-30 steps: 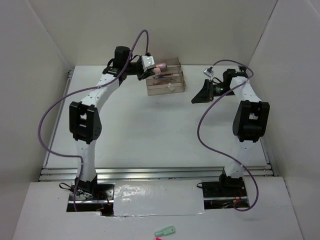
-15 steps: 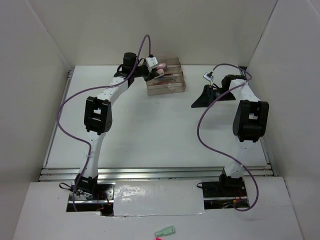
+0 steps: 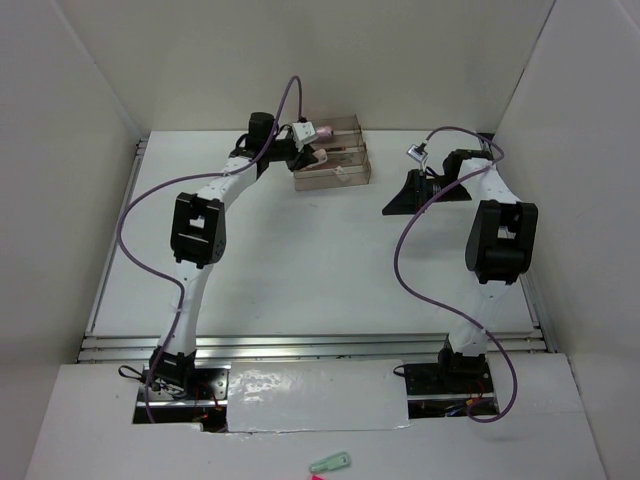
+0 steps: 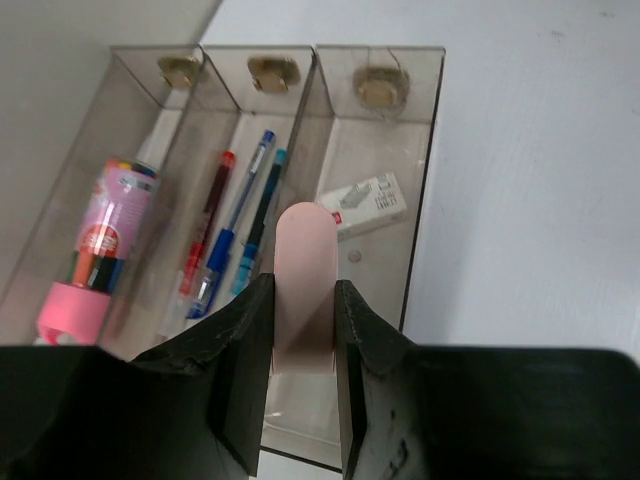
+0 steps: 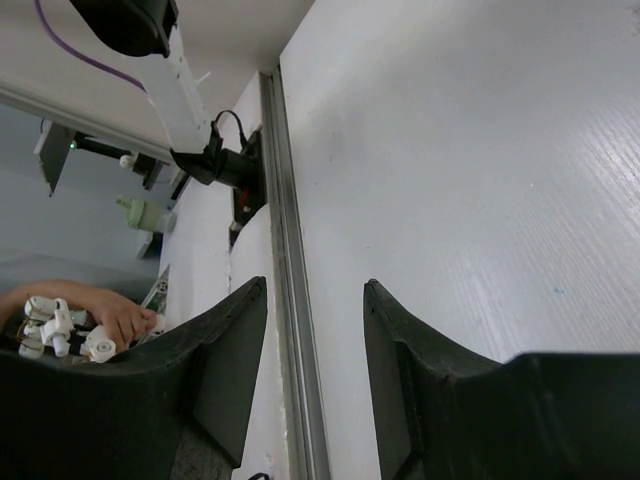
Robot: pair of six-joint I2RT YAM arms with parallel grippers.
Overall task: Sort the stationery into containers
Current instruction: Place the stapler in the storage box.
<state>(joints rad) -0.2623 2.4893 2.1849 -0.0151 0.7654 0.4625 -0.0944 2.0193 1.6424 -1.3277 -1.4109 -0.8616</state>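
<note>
Left end effector (image 4: 305, 305) is clamped on a pink eraser (image 4: 305, 265), one finger on each long side, rounded end sticking out past the fingertips. It is held above the organiser (image 4: 425, 150), clear of the floor, over the divider between the middle and right compartments as the wrist camera sees them; can't tell which of the two it is really above.

Organiser sits on the tabletop (image 3: 300, 260) at the far side, close to the back wall. Contents:
- right compartment: white eraser (image 4: 365, 203), lying flat
- middle compartment: red pen (image 4: 207, 215) and two blue pens (image 4: 235, 235), side by side, lengthwise
- left compartment: pink tube (image 4: 95, 250) with a coloured label, lying along the wall

Right end effector (image 5: 310, 330) has its fingers apart with nothing between them. It points at bare tabletop on the right side, well apart from the organiser.
</note>
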